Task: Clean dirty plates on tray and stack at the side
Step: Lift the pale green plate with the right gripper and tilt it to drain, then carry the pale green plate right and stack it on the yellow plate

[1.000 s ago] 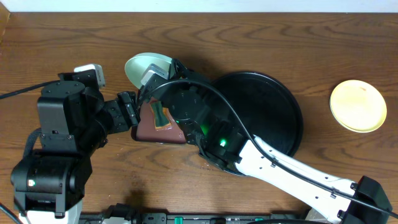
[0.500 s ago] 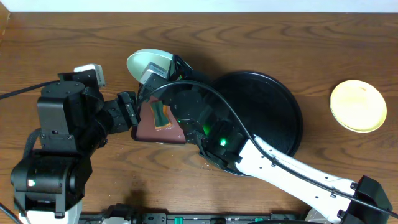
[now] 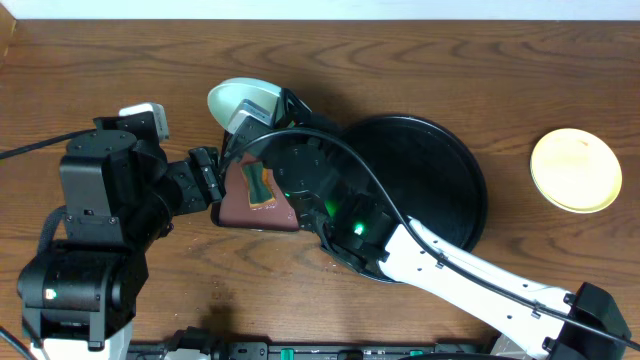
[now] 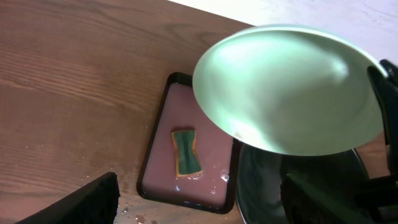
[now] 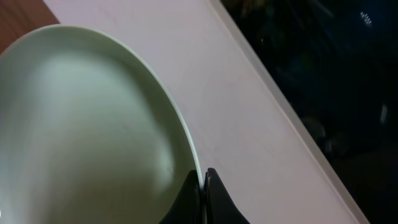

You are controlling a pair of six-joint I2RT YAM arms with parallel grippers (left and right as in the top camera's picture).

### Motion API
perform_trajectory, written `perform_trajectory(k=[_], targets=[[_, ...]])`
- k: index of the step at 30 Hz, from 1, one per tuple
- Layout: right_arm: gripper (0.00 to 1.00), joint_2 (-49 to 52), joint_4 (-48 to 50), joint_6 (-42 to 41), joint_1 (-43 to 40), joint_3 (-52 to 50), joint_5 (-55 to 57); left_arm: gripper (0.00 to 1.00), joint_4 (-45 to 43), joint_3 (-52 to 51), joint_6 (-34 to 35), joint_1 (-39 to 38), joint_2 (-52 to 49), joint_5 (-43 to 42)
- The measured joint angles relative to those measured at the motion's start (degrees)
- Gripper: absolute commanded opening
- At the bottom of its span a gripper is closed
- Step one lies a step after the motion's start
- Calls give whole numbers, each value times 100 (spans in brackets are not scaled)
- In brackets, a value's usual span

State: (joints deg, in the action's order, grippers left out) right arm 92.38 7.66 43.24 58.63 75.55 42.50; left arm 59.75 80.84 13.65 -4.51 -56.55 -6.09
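Right pincer (image 5: pixel 203 186), mine, jaws clamped together on the rim of the pale mint plate (image 4: pixel 286 87), which I hold tilted above the table (image 3: pixel 400 60), just past one end of the brown tray (image 4: pixel 158 137) and beside the black tray (image 3: pixel 440 190). My left pincer (image 3: pixel 209 175) hovers at the brown tray's edge, jaws wide apart, gripping nothing. A green sponge (image 4: pixel 185 151) lies in that wet tray. The yellow plate (image 3: pixel 575 170) rests on the table, well apart.

brown wooden table (image 3: pixel 100 60). round black tray (image 3: pixel 470 170) sits mid-table, a brown rectangular tray (image 3: pixel 235 205) just beside its left. pale yellow plate (image 3: pixel 575 170) well apart, far right.
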Motion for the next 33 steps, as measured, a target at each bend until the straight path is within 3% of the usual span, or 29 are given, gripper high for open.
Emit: perform_trajectory(k=[28, 33], targets=[[1, 264, 160, -238, -63, 17, 780, 84, 2, 0, 0, 0, -2, 0], [1, 295, -645, -879, -66, 35, 719, 84, 4, 0, 0, 0, -2, 0]])
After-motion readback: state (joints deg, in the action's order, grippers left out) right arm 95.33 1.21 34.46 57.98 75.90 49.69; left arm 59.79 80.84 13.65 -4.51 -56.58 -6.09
